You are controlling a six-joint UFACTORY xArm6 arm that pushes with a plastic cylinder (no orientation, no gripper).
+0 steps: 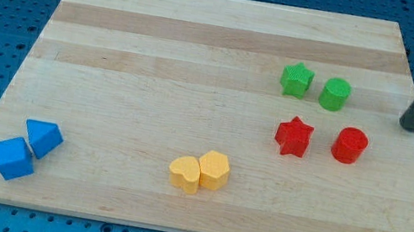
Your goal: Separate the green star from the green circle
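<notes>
The green star (296,79) sits at the view's upper right of the wooden board (158,56). The green circle (335,94) stands just to its right, with a small gap between them. My tip (412,127) is at the end of the dark rod near the board's right edge, well to the right of the green circle and slightly lower in the view. It touches no block.
A red star (293,135) and a red circle (349,145) lie below the green pair. Two yellow blocks (200,171) touch near the bottom middle. Two blue blocks (27,148) sit at the bottom left.
</notes>
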